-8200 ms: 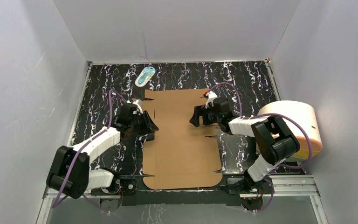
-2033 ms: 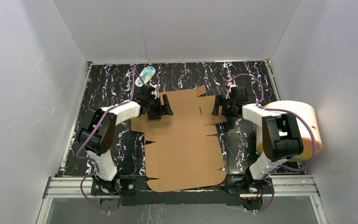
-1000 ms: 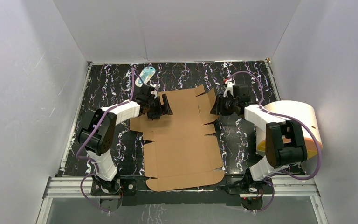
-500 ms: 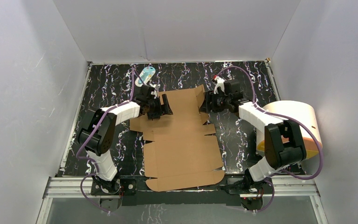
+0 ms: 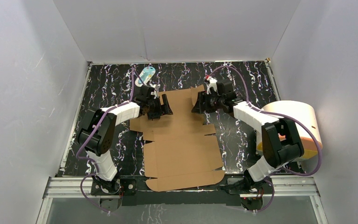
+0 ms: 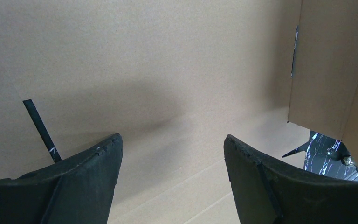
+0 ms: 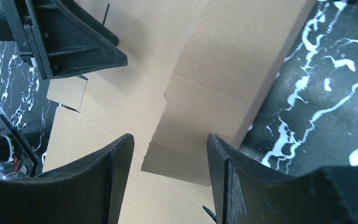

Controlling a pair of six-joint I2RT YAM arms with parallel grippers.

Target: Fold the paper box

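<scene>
The plain brown corrugated cardboard paper box [image 5: 182,144], an unfolded die-cut sheet, lies mid-table on the black white-veined table [image 5: 107,79], its far right flap tilted up. The left gripper [image 6: 172,144] hovers, jaws apart, over the far left panel. The right gripper [image 7: 170,144], jaws also apart, is at the raised flap, clamping nothing.

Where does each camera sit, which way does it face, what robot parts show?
Top external: above and behind the bases, looking down on the table; both arms, left gripper and right gripper at the paper box.
Left wrist: on the left arm, close over flat cardboard; own open fingers.
Right wrist: facing the raised flap; own fingers and the left gripper.
Shared: all show the paper box.
</scene>
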